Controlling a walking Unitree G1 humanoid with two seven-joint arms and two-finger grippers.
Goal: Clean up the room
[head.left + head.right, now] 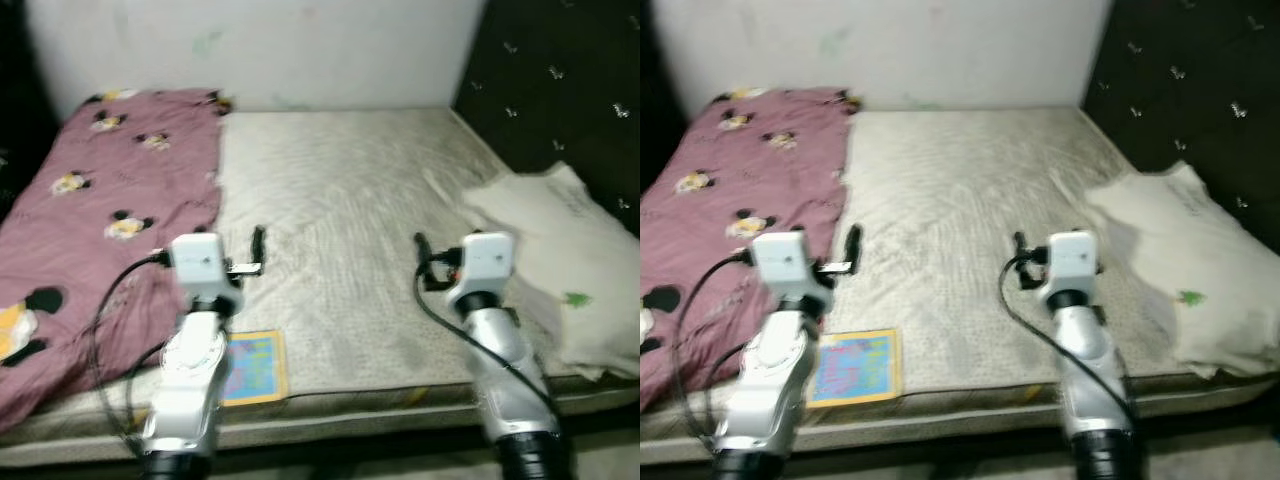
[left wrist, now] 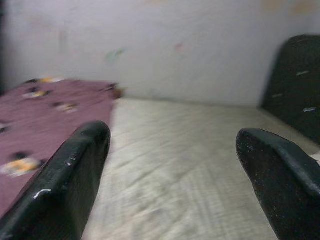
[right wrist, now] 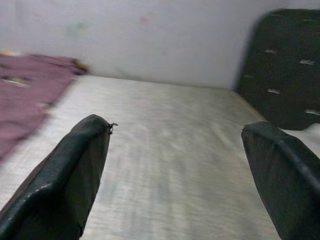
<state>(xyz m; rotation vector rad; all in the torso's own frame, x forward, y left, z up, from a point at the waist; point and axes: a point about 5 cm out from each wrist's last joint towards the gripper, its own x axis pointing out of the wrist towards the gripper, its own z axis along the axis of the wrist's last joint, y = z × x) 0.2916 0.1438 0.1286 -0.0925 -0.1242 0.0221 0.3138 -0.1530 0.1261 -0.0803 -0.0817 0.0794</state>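
A bed with a beige mattress [image 1: 340, 220] lies before me. A maroon blanket [image 1: 110, 210] printed with cartoon mice covers its left side. At the right, beside the dark headboard [image 1: 560, 90], lies a white pillow [image 1: 565, 260]. A small colourful book [image 1: 252, 366] rests near the mattress's front edge, under my left arm. My left gripper [image 1: 258, 245] hovers open over the mattress beside the blanket's edge. My right gripper [image 1: 420, 252] hovers open over the mattress, left of the pillow. Both hold nothing, as their wrist views show, with fingers [image 2: 75, 170] [image 3: 75, 170] wide apart.
A pale wall [image 1: 300, 50] closes the far side of the bed. The dark tufted headboard stands along the right. The middle of the mattress is bare fabric.
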